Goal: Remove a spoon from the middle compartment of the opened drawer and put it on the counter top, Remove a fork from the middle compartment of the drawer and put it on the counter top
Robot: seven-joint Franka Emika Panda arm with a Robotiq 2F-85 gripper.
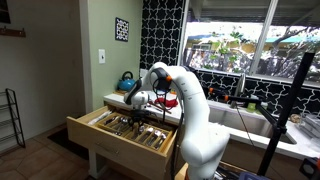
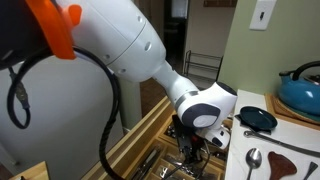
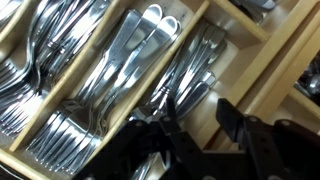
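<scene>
The drawer [image 1: 100, 135] stands pulled out below the counter top [image 2: 300, 140], its wooden dividers full of cutlery. In the wrist view, forks [image 3: 70, 135] with broad handles fill one long section. A section of slimmer handles [image 3: 190, 70] lies beside it. My gripper [image 3: 202, 125] hangs low over those slimmer handles and the wooden divider [image 3: 235, 65]. Its jaws stand apart, bare wood shows between them, and the left finger [image 3: 168, 125] is right against the shiny handles. I cannot tell which section is the middle compartment. A spoon [image 2: 253, 160] lies on the counter top.
On the counter stand a teal kettle [image 2: 300, 92], a dark small pan [image 2: 258, 118] and a brown utensil [image 2: 290, 165]. The white arm [image 1: 190, 100] reaches over the drawer from the sink side. A black tripod [image 1: 285, 110] stands by the window.
</scene>
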